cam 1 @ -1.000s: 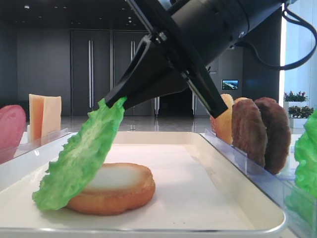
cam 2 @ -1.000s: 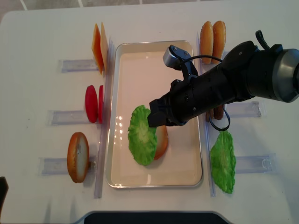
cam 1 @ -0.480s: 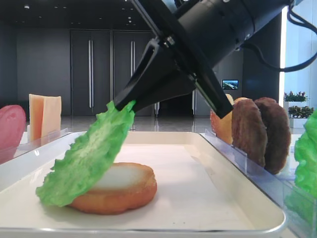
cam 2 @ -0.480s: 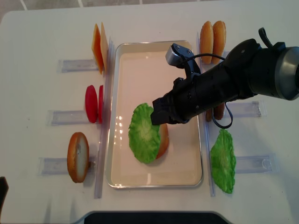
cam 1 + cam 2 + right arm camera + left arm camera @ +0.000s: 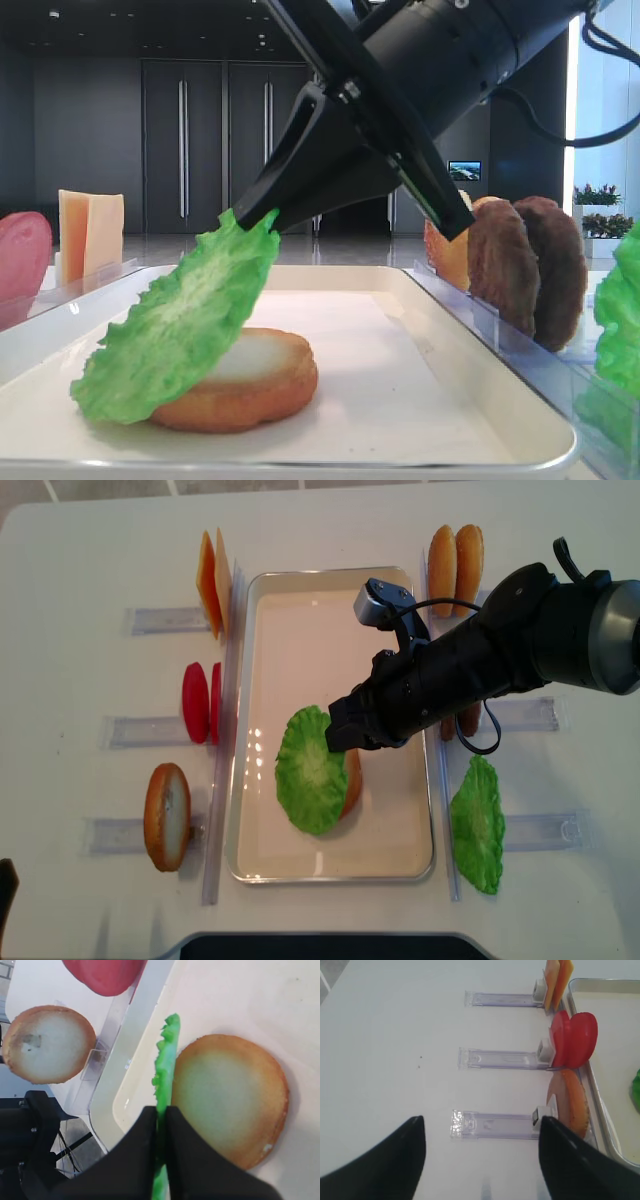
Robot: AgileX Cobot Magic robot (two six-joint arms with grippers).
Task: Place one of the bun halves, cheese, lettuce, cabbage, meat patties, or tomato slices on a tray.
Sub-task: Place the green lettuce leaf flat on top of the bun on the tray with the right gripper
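White tabletop, dim hall with tall doors behind.

Low exterior view: your right gripper (image 5: 245, 212) comes down steeply from upper right, jaws pinched on the top edge of the lettuce (image 5: 180, 320). The leaf hangs tilted, its lower part draped against the bun half (image 5: 245, 385) lying flat on the tray (image 5: 420, 400). Meat patties (image 5: 525, 268) stand in the rack at right, cheese (image 5: 90, 232) at far left.

Right wrist view: the two black fingers (image 5: 145, 1140) are closed on the thin leaf edge, and the bun's pale face sits just beside it.

Left wrist view: your left gripper (image 5: 480, 1160) hovers over bare table, jaws spread wide, holding nothing. Tomato slices (image 5: 572, 1040) and a spare bun stand in their holders near the tray rim.

Overhead view: the right arm (image 5: 480, 665) reaches diagonally across the tray, and the leaf covers most of the bun.

Step in hand, by my reading: laying lettuce on the bun. Next you would need to lower a little and release so the leaf settles flat and centred. Risk: it slides off the left side.
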